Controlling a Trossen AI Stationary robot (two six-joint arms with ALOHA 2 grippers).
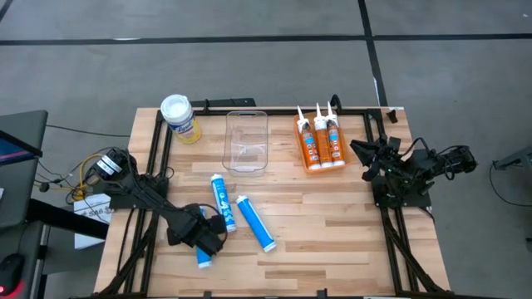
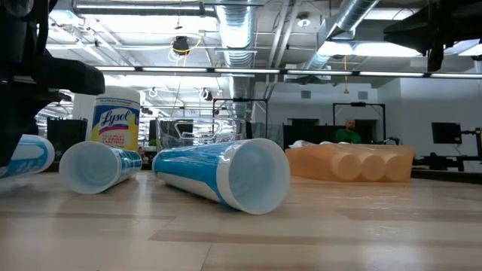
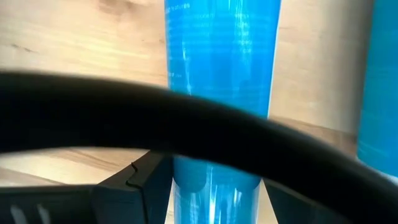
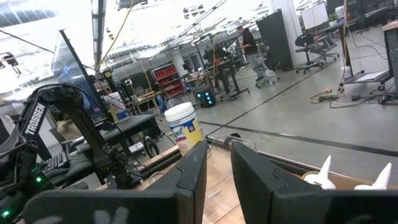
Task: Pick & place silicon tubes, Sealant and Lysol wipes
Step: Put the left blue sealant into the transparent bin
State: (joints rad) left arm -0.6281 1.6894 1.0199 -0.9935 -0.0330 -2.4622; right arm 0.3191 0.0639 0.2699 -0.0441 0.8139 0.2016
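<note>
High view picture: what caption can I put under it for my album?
Left tool reaches a blue plastic tube; three orange tubes and the yellow-labelled Lysol wipes canister wait.

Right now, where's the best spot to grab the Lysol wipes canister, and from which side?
Grip the Lysol wipes around the yellow-labelled body below its wide white lid, coming in level from the open front side. It stands upright near the table's back left corner, beside the clear bin.

Open tabletop [image 1: 332,224] right of 3 blue tubes [image 1: 254,221], below clear bin [image 1: 247,141] and orange tubes [image 1: 321,143]
</note>
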